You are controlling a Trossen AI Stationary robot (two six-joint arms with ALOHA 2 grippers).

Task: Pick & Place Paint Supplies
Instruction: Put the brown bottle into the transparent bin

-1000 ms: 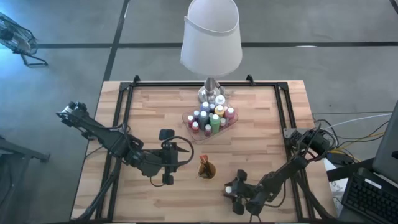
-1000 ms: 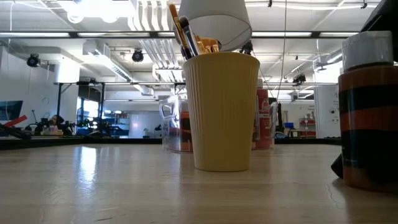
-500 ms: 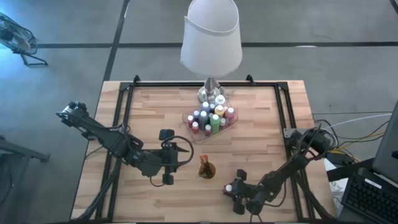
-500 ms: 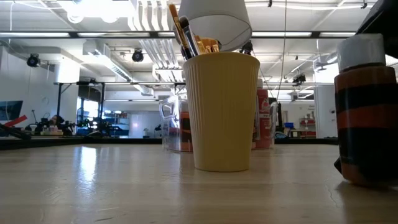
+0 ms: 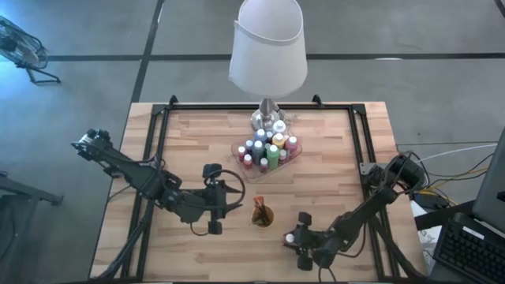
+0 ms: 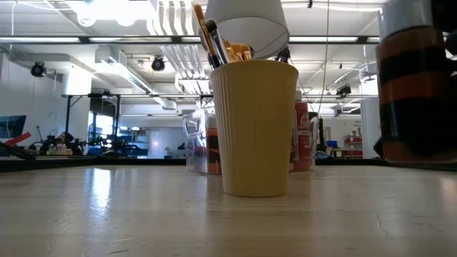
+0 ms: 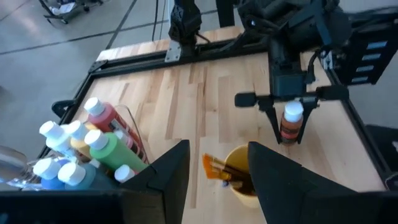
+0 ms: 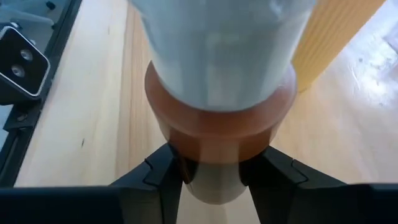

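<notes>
A pale wooden table (image 5: 197, 142) with butcher-block planks stands on a grey concrete floor (image 5: 95, 79) crossed by dark seams. A black metal frame (image 5: 162, 126) borders the tabletop. At the far edge stands a lamp with a white shade (image 5: 268, 47) and a shiny metal base (image 5: 267, 117). A keyboard (image 5: 473, 252) sits off the right side, with cables (image 5: 450, 158) trailing nearby. Level across the table, a large workshop hall opens out, with long ceiling light strips (image 6: 71, 39), white ducts (image 6: 175, 50) and cluttered benches (image 6: 64, 146) in the distance.
</notes>
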